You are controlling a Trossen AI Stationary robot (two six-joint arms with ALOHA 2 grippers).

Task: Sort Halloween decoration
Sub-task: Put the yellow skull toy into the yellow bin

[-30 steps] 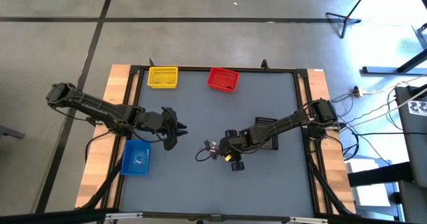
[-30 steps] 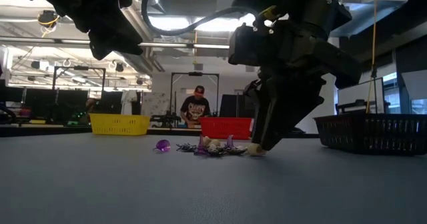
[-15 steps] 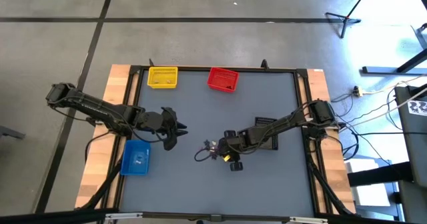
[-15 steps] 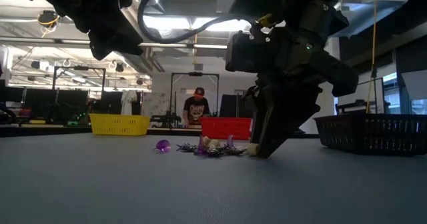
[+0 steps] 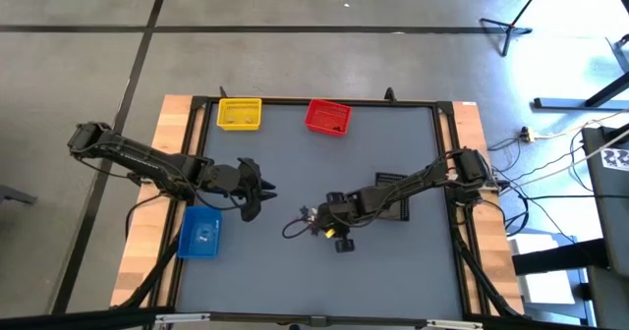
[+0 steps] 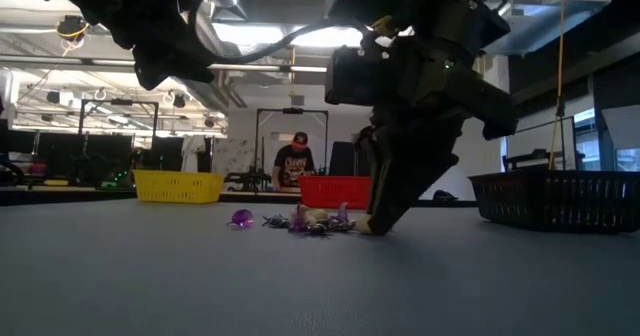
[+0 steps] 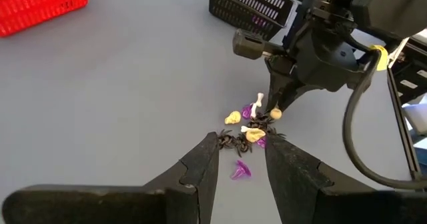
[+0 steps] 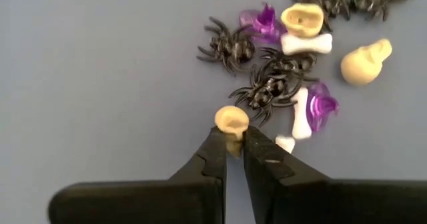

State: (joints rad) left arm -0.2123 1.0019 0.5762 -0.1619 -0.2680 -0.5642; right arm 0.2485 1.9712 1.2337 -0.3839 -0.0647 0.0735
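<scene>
The Halloween decoration [image 8: 287, 71] is a little heap of tiny toys lying near the middle of the grey desk [image 5: 295, 281]. There are black spiders [image 8: 270, 84], purple bits [image 8: 320, 111], white bones [image 8: 305, 44] and pale tan skulls [image 8: 363, 63].

The right gripper [image 8: 234, 143] is down at the edge of the heap, with its tips at the desk. Its jaws are nearly closed and pinch one tan skull [image 8: 231, 121] between their tips. The round top of this skull sticks out past the jaws. It sits just beside the spiders, a bit apart from the rest of the heap. A small white piece [image 8: 285, 143] lies right by one jaw.

In the low view the right gripper [image 6: 372, 221] comes down from above and meets the desk at one end of the heap. A purple ball [image 6: 241, 218] lies at the other end.

The left gripper [image 5: 254, 204] waits above the desk, off to the side of the heap and near the blue bin [image 5: 200, 232]. Its jaws are open, and from its own camera the heap shows through the gap between them.

The yellow bin [image 5: 240, 113] and the red bin [image 5: 328, 117] stand at the far edge of the desk. The black bin [image 5: 393, 194] is under the right arm. Far behind the desk, a person [image 6: 293, 163] is in the room.
</scene>
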